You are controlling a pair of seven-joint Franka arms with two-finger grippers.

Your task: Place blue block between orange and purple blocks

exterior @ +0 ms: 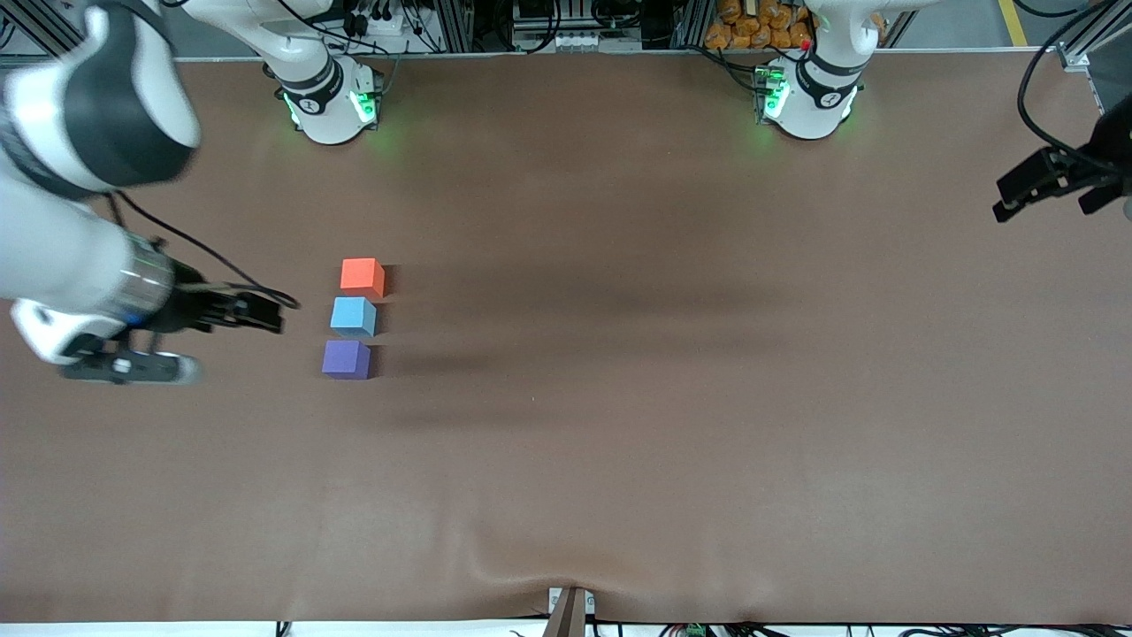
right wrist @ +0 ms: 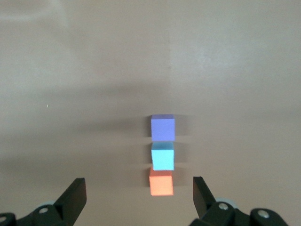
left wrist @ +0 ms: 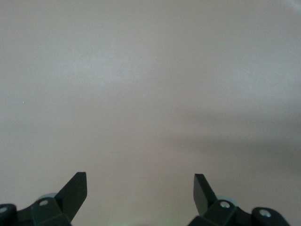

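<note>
Right gripper [exterior: 270,314] hangs high over table [exterior: 672,425], well clear of blue block [exterior: 354,316], jaws wide, holding nothing. Blue block is light sky-blue cube, between orange block [exterior: 363,275] and purple block [exterior: 346,359], all in one row. Left gripper [exterior: 1030,190] waits at left arm's end, well apart from blue block, wide open, empty.

Robotics laboratory. Two white arm bases [exterior: 332,102] with green indicator lights are bolted along one edge of a brown-covered surface [exterior: 672,425]; aluminium framing [exterior: 1083,40], bundled cables [exterior: 371,18] and electronics line that edge, and a yellow floor marking [exterior: 1013,22] shows past it.
</note>
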